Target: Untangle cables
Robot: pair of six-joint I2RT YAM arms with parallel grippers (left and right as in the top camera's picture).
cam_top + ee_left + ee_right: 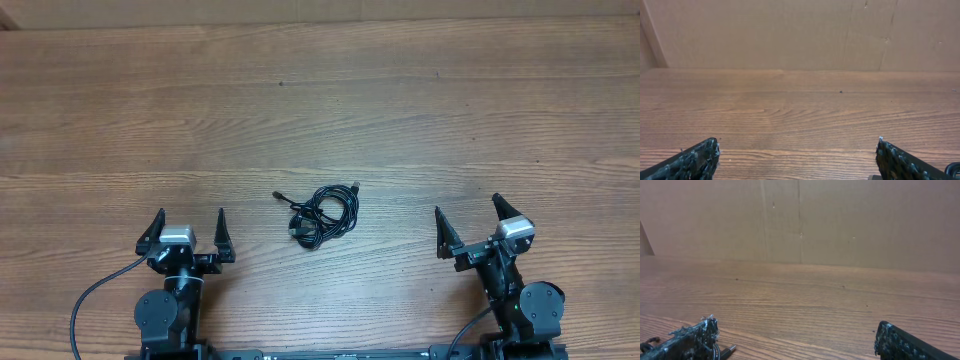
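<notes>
Overhead view. The cables (325,214) lie as one small, loosely knotted black bundle on the bare wooden table (320,110), near its middle from left to right. A short free strand runs out from the bundle's far-left side. The bundle sits between the two arms, nearer the left gripper (190,212) than the right gripper (466,204), and touches neither. Both grippers are at the near edge of the table with their fingers pointing toward the far side. Each has its jaws spread wide and holds nothing.

Right wrist view. One plug end (729,350) of the cables shows at the lower left, just beside the left-hand finger (695,339). Bare table fills the gap between the fingers.

Left wrist view. Only wood grain lies between the spread fingers (697,159). A small dark speck (841,91) marks the table farther off, and a cardboard wall (790,30) closes the far side.
</notes>
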